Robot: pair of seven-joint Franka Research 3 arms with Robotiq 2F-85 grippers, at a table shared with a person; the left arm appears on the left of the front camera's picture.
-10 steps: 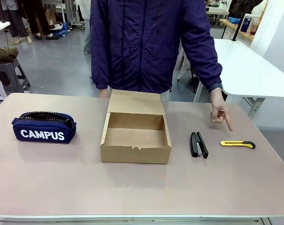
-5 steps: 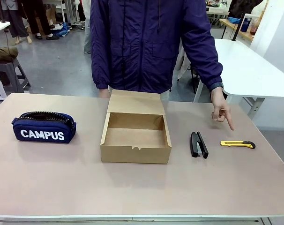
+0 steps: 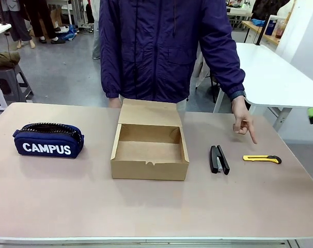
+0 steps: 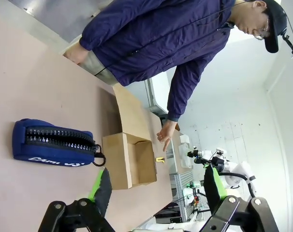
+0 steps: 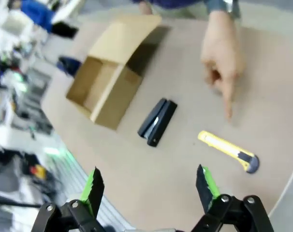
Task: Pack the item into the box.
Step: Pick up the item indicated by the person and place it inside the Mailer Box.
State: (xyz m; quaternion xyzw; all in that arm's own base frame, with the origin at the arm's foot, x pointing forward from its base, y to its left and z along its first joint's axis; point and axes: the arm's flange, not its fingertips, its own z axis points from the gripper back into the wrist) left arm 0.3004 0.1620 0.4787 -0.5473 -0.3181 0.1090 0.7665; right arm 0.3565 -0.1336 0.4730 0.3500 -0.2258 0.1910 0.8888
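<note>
Navy CAMPUS pouch [image 3: 48,140], brown box [image 3: 149,169], yellow knife [image 3: 260,158]

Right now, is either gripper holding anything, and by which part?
Nothing is held. The left gripper and right gripper are open and empty; the yellow knife lies on the table.

Beige table [image 3: 146,206]: navy pouch [image 3: 48,140] far left, open cardboard box [image 3: 149,169] at centre, black stapler [image 3: 219,159] to its right, yellow knife [image 3: 262,158] beside the stapler, none touching.
</note>
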